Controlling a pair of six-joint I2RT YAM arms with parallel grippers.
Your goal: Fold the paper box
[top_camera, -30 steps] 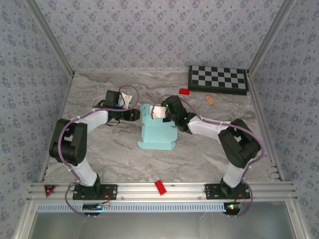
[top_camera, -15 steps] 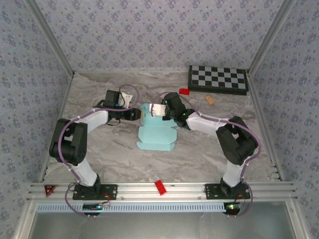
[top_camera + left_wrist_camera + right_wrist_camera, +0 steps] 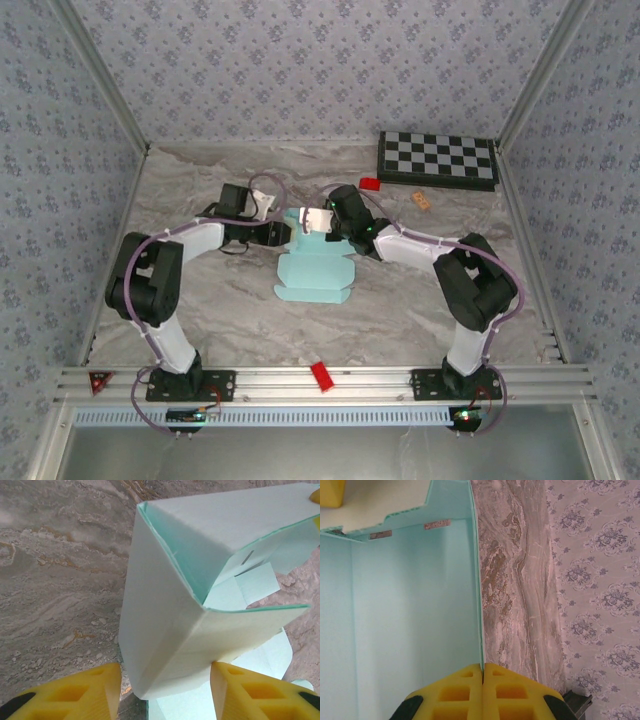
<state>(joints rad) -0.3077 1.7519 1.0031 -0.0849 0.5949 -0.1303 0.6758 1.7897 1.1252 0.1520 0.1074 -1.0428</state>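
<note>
Paper box (image 3: 313, 272) pale blue, seemingly half-folded

Top cam: high, behind my bases, tilted down and forward. Far off, it takes in the whole bench (image 3: 230, 310).
Left wrist cam: rides my left hand (image 3: 165, 667), looks out ahead of it, very near the box (image 3: 165, 605).
Right wrist cam: same on my right hand (image 3: 483, 666), close, skimming the bench toward the wall (image 3: 590, 580).
All three share box and bench.
</note>
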